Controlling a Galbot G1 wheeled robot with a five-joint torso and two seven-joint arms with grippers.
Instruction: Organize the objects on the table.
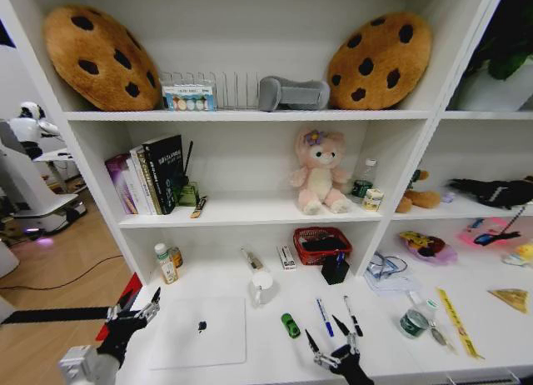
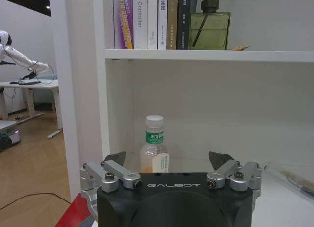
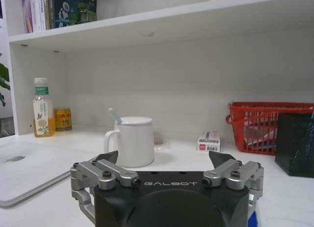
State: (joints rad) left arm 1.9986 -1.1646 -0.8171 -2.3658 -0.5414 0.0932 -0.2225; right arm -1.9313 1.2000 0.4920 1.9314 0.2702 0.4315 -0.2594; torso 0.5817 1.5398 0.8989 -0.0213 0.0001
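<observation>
Both hands hover spread wide and empty at the table's near edge: left hand beside the silver laptop, right hand before the blue pen and black pen. The head view adds the green toy car, can and yellow ruler; the right wrist view reveals the white mug beyond.

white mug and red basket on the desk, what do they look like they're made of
White mug: probably glazed ceramic, going by its smooth, opaque, softly glossy wall and thick handle. Red basket: looks like moulded plastic, with a uniform red lattice of thin bars and a rolled rim; coated wire is possible.
</observation>
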